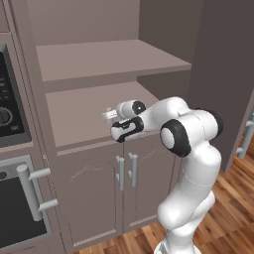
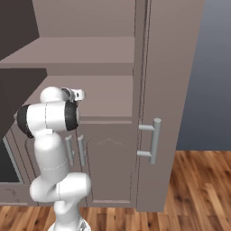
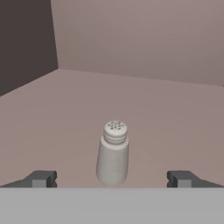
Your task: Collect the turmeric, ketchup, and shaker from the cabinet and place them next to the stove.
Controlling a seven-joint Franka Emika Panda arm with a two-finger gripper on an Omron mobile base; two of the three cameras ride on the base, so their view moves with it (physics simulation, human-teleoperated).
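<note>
Shaker (image 3: 113, 153) stands upright on the cabinet's (image 1: 89, 119) lower shelf, centred ahead between the fingertips (image 3: 40, 178), not touched. Gripper (image 3: 112, 180) jaws are wide, holding nothing. Step looks like the shaker pickup; next move calls for advancing straight until the jaws flank it, then closing.

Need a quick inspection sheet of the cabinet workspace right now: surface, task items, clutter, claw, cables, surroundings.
Surface: lower open shelf of the cabinet, flat and taupe.
Job's things: shaker upright on that shelf, perforated top; turmeric, ketchup and stove nothing seen.
Clutter: nothing seen.
Claw: claw open, fingertips either side of the shaker, apart from it.
Cables: nothing seen.
Surroundings: two small doors with short silver handles below the shelf; built-in oven at left; wood floor.
</note>
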